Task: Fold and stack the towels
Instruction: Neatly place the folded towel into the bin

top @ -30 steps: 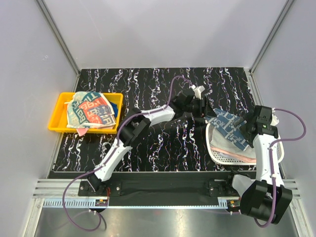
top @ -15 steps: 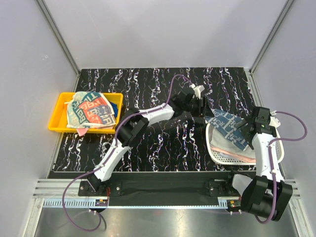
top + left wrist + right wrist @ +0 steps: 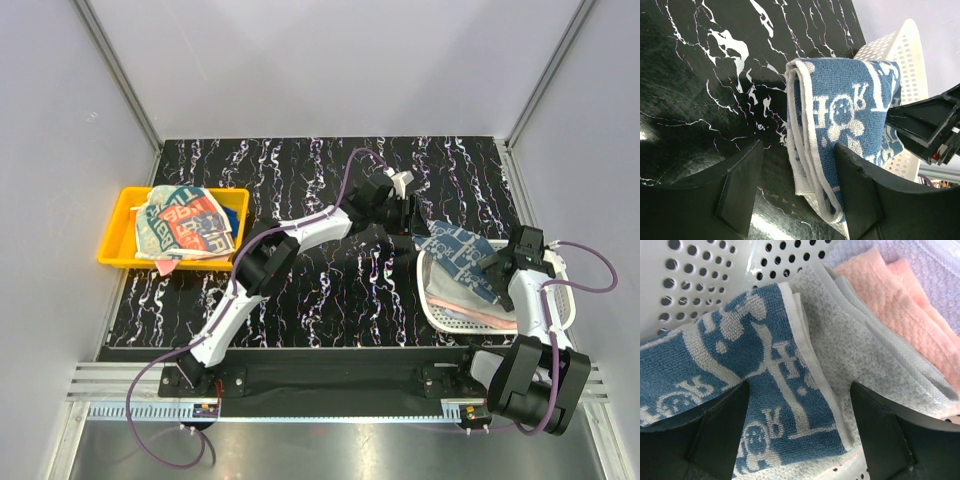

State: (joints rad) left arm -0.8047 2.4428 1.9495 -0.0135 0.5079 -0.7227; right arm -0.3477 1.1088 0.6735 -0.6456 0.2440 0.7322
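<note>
My left pincer (image 3: 797, 167) stands apart; the blue patterned towel (image 3: 840, 105) hangs over the white basket (image 3: 907, 55) rim, its edge between my fingers. My right pincer (image 3: 800, 415) is apart too, just above the same towel inside the basket.

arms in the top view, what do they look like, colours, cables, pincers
Both the left arm and right arm have white link shells with black joints and black bases. A thin purple cable loops along each. The left pincer and right pincer have broad, matte black fingers.
</note>
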